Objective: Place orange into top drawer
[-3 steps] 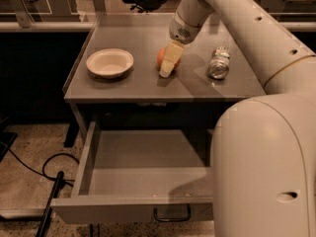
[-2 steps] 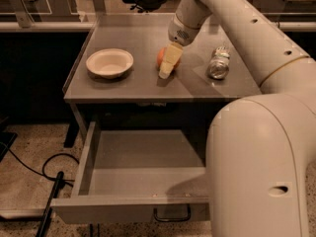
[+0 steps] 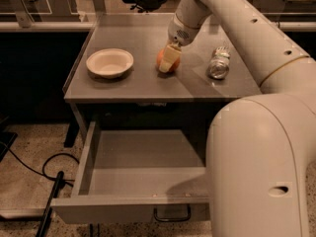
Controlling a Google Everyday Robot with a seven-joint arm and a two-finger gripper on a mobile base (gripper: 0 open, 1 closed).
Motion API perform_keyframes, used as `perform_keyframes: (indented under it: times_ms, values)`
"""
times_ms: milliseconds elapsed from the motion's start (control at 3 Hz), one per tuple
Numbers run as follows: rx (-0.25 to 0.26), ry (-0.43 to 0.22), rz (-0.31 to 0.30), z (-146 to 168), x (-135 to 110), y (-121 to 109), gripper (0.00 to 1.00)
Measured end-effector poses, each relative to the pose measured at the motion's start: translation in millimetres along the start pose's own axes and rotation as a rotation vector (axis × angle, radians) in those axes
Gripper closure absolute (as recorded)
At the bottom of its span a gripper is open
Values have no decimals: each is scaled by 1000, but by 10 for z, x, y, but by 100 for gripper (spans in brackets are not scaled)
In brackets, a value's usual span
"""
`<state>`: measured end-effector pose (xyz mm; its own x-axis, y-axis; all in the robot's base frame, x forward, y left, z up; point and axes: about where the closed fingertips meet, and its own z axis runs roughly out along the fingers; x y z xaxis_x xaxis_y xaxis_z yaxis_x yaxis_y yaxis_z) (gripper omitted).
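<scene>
Bottom of frame: top drawer (image 3: 143, 157) pulled wide open, dark curved handle (image 3: 172, 215) on its front panel. Lower right: bulky white arm link (image 3: 256, 172) overlapping the drawer's right side. Lower left: black cable (image 3: 49, 167) on speckled floor. Above, on the grey table (image 3: 148, 88): white bowl (image 3: 109, 62) at left, crushed silver can (image 3: 218, 63) at right. Between them, orange (image 3: 161, 58) resting on the tabletop. Gripper (image 3: 168, 63) down from the upper centre, closing about the orange, one cream finger (image 3: 170, 57) across its front, the other hidden behind.

Cream gripper (image 3: 169, 63) at bright orange (image 3: 161, 59); white bowl (image 3: 95, 63); grey top drawer (image 3: 143, 157).
</scene>
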<state>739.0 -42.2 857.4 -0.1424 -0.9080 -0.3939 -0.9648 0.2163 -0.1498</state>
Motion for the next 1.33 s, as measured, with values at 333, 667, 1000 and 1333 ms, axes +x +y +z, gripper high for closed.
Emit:
perform_keyframes:
  times_ms: [333,667,1000,1333]
  values:
    - [0,0,0,0,0,0,64]
    - [0,0,0,0,0,0,87]
    - [0,0,0,1,0,0,100]
    - [-1,-1,-2,11,-5,3,100]
